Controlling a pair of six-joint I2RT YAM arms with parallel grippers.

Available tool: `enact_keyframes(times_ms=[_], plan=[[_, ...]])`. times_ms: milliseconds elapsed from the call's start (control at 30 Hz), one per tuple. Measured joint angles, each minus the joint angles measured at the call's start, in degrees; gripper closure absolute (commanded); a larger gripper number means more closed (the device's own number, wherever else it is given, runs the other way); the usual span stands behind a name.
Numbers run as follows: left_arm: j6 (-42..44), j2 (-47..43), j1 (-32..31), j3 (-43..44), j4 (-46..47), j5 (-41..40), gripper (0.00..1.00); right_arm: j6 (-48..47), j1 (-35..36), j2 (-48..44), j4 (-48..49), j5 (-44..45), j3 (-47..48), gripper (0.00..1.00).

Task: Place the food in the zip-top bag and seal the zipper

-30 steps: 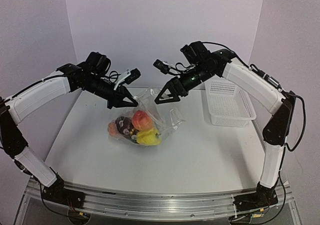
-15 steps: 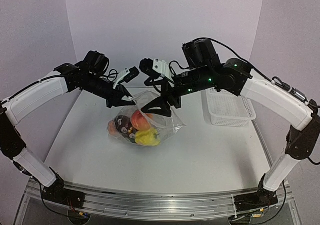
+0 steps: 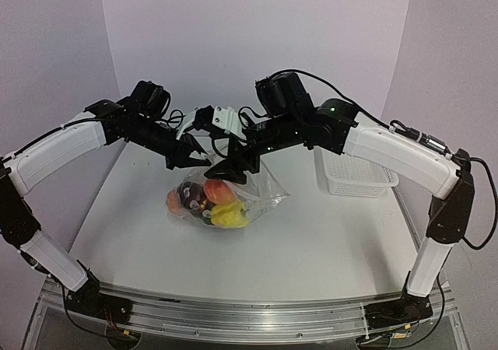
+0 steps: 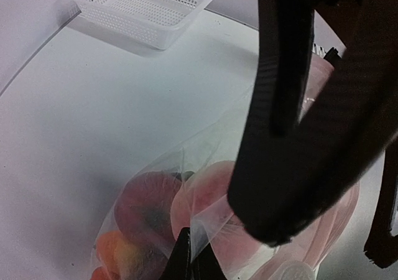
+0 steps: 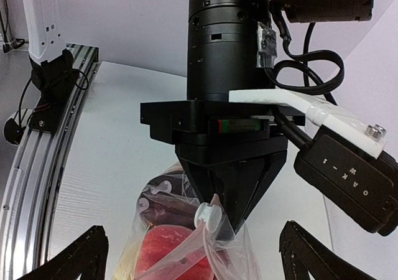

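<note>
The zip-top bag (image 3: 264,187) hangs above mid-table and holds the food: a peach piece (image 3: 218,188), a yellow piece (image 3: 229,216) and an orange piece (image 3: 175,201). My left gripper (image 3: 191,159) is shut on the bag's raised mouth edge; in its own view its fingertips (image 4: 186,261) pinch the clear film (image 4: 217,137). The right wrist view shows it gripping beside a white slider (image 5: 209,216) on the zipper (image 5: 180,255), above a red fruit (image 5: 171,249) and a dark purple one (image 5: 168,208). My right gripper (image 3: 236,169) is open, its fingers (image 5: 81,255) spread wide on either side of the bag top.
The white perforated basket (image 3: 358,175) stands at the back right, also seen in the left wrist view (image 4: 143,9). The two grippers are very close together above the bag. A rail (image 5: 37,149) runs along the table's near edge.
</note>
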Motion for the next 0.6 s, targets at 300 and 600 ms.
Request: enact_keyframes(times_ms=[300,600], plan=[[-0.9,-0.1,0.0,0.0,0.0,0.2,1.00,-3.3,1.3,0.9,0.0,7.6,0.0,0.49],[-1.1,-0.6,0.0,0.0,0.0,0.5,1.00,-4.8,1.5,1.2,-0.1,11.8,-1.3,0.93]])
